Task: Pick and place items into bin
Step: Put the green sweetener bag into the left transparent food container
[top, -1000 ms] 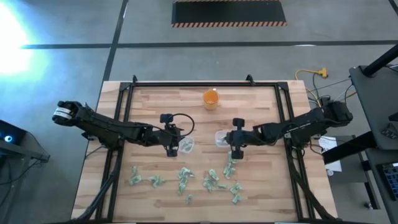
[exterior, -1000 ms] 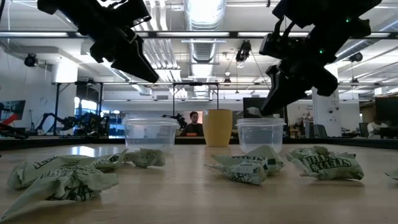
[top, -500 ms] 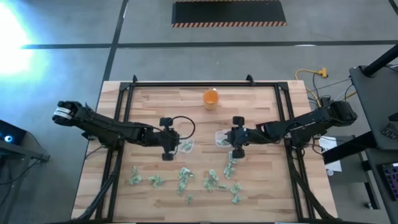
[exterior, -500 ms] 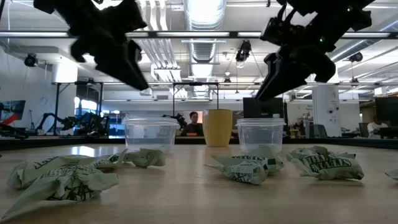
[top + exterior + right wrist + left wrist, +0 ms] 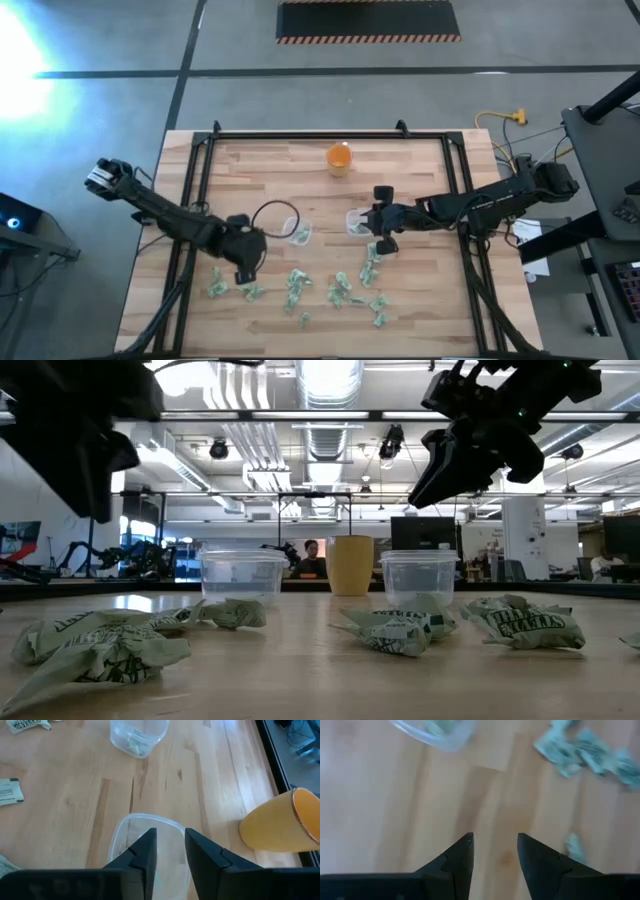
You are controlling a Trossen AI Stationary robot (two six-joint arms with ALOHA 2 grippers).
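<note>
Several pale green wrinkly pieces [image 5: 340, 290] lie on the near half of the wooden table; they also show in the low view [image 5: 400, 628]. Two clear tubs stand mid-table, the left tub [image 5: 298, 234] and the right tub [image 5: 357, 222]. The left tub holds a green piece [image 5: 134, 744]. My left gripper [image 5: 245, 264] is open and empty above bare wood near the pieces at the near left, as the left wrist view shows [image 5: 494, 845]. My right gripper [image 5: 380, 238] is open and empty above the right tub [image 5: 150, 845].
An orange cup [image 5: 339, 158] stands at the far middle of the table, behind the tubs [image 5: 350, 565]. A black frame [image 5: 200, 170] runs along the table's left, right and far sides. Bare wood lies between the tubs and the cup.
My left gripper has gone from the left tub toward the table's near edge and a little left, and it now hangs over bare wood near the pieces at the near left. My right gripper has risen a little above the right tub.
</note>
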